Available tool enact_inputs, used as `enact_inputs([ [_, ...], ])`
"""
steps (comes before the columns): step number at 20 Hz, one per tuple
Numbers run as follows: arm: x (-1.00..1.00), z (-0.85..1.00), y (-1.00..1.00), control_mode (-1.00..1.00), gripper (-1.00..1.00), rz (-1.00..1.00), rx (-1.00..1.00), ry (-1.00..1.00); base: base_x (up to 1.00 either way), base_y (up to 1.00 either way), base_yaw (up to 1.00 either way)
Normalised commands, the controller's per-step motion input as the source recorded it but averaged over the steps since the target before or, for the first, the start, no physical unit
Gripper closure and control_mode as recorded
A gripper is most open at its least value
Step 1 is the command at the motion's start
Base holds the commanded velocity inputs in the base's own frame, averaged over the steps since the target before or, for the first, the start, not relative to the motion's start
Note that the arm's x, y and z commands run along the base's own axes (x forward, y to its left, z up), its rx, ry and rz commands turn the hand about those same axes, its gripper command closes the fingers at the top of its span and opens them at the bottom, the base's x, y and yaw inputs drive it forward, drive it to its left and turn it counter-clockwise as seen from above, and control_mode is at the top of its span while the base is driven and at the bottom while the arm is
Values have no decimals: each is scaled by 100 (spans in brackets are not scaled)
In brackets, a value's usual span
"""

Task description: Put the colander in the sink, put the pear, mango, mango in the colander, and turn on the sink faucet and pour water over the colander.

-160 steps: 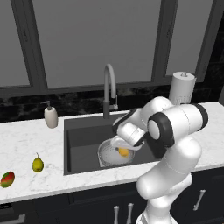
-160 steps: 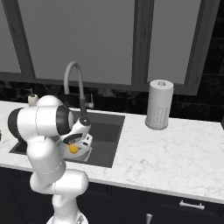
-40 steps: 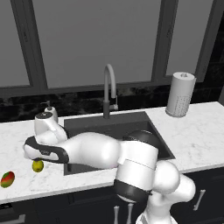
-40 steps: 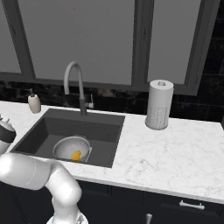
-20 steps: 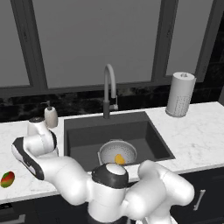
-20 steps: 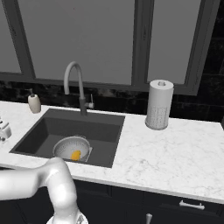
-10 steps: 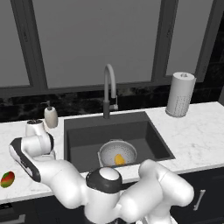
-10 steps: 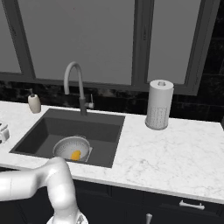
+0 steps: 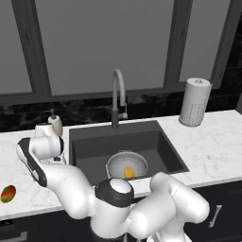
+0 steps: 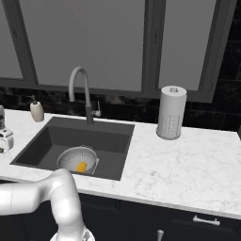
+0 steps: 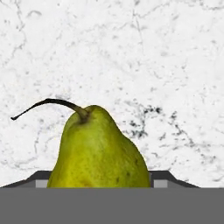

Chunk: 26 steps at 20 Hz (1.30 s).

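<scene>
The yellow-green pear point(image 11: 98, 153) with its thin dark stem is held just off the white marble counter. It sits between my gripper point(image 11: 99, 181) fingertips point(image 11: 40, 178), which press flush against both its sides. In the left base view my hand point(image 9: 47, 146) hangs over the counter left of the sink point(image 9: 151, 142) and hides the pear. The colander point(image 9: 118, 160) sits in the sink with the orange-yellow mango point(image 9: 128, 171) inside it. The red and green mango point(image 9: 8, 194) lies at the counter's left end. The faucet point(image 9: 118, 94) stands behind the basin, and no water shows.
A white soap pump bottle point(image 9: 55, 124) stands just behind my hand. A paper towel roll point(image 9: 194, 101) stands on the counter right of the sink. My arm sweeps low across the front of the counter. Dark windows line the back wall.
Eight seconds ago the gripper hung over the colander in the sink. The arm has since swung left to the pear, and over the last second the hand has moved up and to the right.
</scene>
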Motion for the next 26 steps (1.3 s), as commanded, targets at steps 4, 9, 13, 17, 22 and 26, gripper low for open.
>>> enact_inputs([
  [4,-21,32,-75,-100,100,0,0,0,0,0,0],
  [9,-23,40,-87,-100,100,0,0,0,0,0,0],
  [13,-16,38,-88,-100,100,0,0,0,0,0,0],
  [17,-8,28,-91,-100,100,0,0,0,0,0,0],
  [22,-6,12,-95,-100,100,0,0,-11,0,0,0],
  [26,-2,6,-97,-100,100,0,0,-13,0,0,0],
])
